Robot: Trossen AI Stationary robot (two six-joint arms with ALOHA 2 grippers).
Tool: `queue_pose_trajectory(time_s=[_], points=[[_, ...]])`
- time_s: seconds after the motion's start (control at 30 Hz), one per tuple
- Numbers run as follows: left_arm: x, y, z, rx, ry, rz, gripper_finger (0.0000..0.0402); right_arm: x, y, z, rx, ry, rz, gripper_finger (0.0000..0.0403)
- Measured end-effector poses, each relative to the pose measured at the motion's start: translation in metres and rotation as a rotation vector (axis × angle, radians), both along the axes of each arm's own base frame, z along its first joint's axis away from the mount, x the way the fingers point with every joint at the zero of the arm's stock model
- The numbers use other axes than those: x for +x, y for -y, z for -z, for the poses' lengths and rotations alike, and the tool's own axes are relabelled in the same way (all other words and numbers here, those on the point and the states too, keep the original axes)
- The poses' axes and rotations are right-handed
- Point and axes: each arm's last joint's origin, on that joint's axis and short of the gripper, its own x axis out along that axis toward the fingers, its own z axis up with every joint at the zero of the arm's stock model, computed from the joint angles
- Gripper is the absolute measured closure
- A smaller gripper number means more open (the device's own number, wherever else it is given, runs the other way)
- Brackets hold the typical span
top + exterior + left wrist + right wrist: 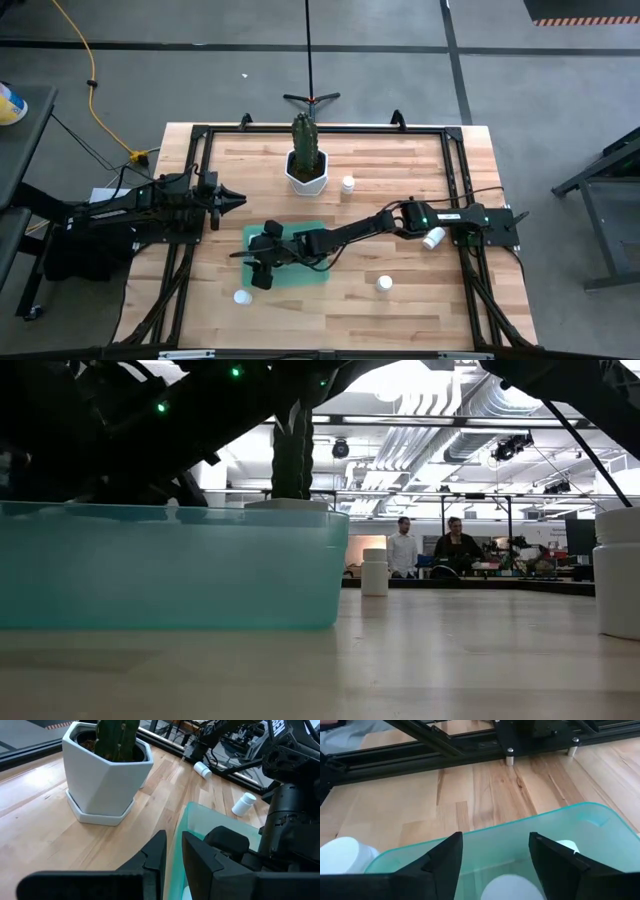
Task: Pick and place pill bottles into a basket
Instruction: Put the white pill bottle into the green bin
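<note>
- My right gripper [495,857] hangs over the shallow translucent teal-green plastic basket [318,276], fingers apart, gripping nothing.
- Between those fingers, in my right wrist view, a small white cylindrical pill bottle [512,887] sits inside the basket; a second one [567,845] lies beside it.
- My left gripper [238,199] waits near the table's left edge, fingers together and empty, pointing toward the white hexagonal plant pot [306,172] with its green cactus [304,138].
- Other white bottles stand on the light wooden table [420,310]: one [241,297] just outside the basket's near left corner, one [384,284] to the basket's right, one [347,184] beside the pot.
- Another bottle [433,238] lies tipped near my right arm.
</note>
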Motion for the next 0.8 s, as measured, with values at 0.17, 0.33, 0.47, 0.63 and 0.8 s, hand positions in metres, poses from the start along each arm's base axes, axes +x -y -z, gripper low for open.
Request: queue_pose_trajectory(time_s=[0.17,0.33,0.47,0.63,0.8], points=[[0.0,0.0,0.0,0.0,0.0,0.0,0.0305,0.0,-0.001,0.0,0.009,-0.003,-0.027,0.0197],[0.0,0.0,0.0,0.0,0.0,0.0,0.0305,0.0,0.002,-0.003,0.01,-0.001,-0.036,0.0198],[0.0,0.0,0.0,0.0,0.0,0.0,0.0305,0.0,0.004,-0.014,-0.009,0.019,-0.044,0.0197],[0.0,0.0,0.0,0.0,0.001,-0.001,0.0305,-0.003,0.008,-0.025,-0.032,0.006,-0.051,0.0198],[0.0,0.0,0.0,0.001,0.002,-0.003,0.0305,-0.007,0.008,-0.047,-0.047,0.044,-0.062,0.0194]])
